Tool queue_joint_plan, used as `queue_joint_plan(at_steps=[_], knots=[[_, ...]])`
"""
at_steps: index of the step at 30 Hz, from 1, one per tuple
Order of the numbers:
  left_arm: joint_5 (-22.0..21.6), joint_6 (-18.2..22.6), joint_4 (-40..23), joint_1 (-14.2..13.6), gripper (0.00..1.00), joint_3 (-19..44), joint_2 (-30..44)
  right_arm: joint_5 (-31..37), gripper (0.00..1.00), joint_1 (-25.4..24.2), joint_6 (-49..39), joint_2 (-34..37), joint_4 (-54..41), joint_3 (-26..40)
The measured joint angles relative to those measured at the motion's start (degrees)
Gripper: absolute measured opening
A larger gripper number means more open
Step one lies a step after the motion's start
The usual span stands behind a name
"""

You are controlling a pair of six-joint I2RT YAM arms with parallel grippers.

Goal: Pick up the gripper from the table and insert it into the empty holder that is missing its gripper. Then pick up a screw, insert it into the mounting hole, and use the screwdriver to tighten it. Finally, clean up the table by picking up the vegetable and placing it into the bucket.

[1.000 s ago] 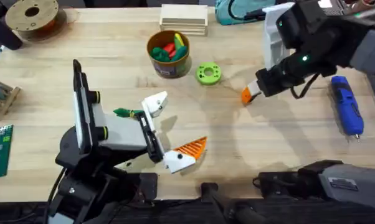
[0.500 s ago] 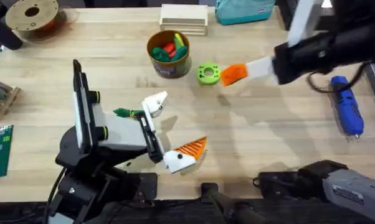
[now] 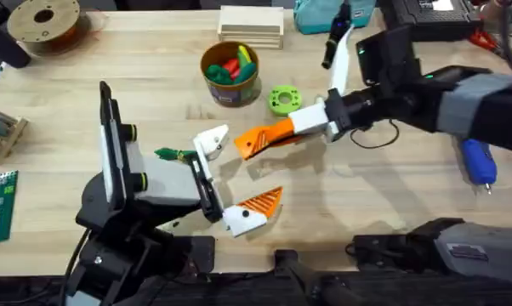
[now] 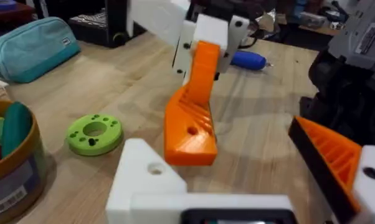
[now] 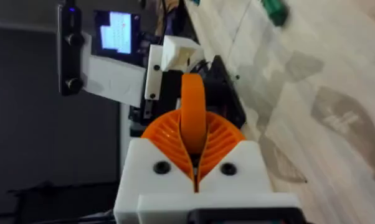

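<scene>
My right gripper [image 3: 300,124] is shut on the gripper [image 3: 258,141], a loose orange wedge held just above the table [image 3: 366,195]. The wedge's free end hangs close beside the holder [image 3: 212,141], the bare white finger block of my left gripper [image 3: 246,168], without touching it. My left gripper stands open; its other finger carries an orange tip [image 3: 263,202]. In the left wrist view the wedge [image 4: 190,118] hovers just past the holder [image 4: 147,180]. The dark-green vegetable [image 3: 167,154] lies beside the left arm. The bucket [image 3: 230,72] stands at the back. The right arm partly covers the blue screwdriver [image 3: 477,160].
A bright green ring disc [image 3: 283,100] lies beside the bucket, which holds several toy vegetables. Wooden blocks [image 3: 251,24] and a teal pouch [image 3: 324,15] sit at the back edge. A filament spool [image 3: 45,21] is at the back left.
My right arm has swung left and nearer across the table with the orange wedge, from near the screwdriver, past the green disc, to the holder. The left arm has stayed still.
</scene>
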Motion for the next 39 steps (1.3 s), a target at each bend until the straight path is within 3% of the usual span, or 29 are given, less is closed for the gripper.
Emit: queue_joint_plan(at_steps=[20, 31, 39], knots=[[-1.4, 0.0, 0.1, 0.1, 0.985, 0.0, 0.0, -2.7, 0.021, 4.2, 20.8, 6.4, 20.2, 0.0], [-1.5, -2.1, -0.1, 0.2, 0.985, 0.0, 0.1, -5.7, 0.021, 7.3, 34.4, 15.6, 39.9, 0.1], [-4.2, -4.1, 0.0, 1.0, 0.986, 0.0, 0.8, 0.7, 0.018, 10.0, 38.3, 16.1, 42.8, 0.5]])
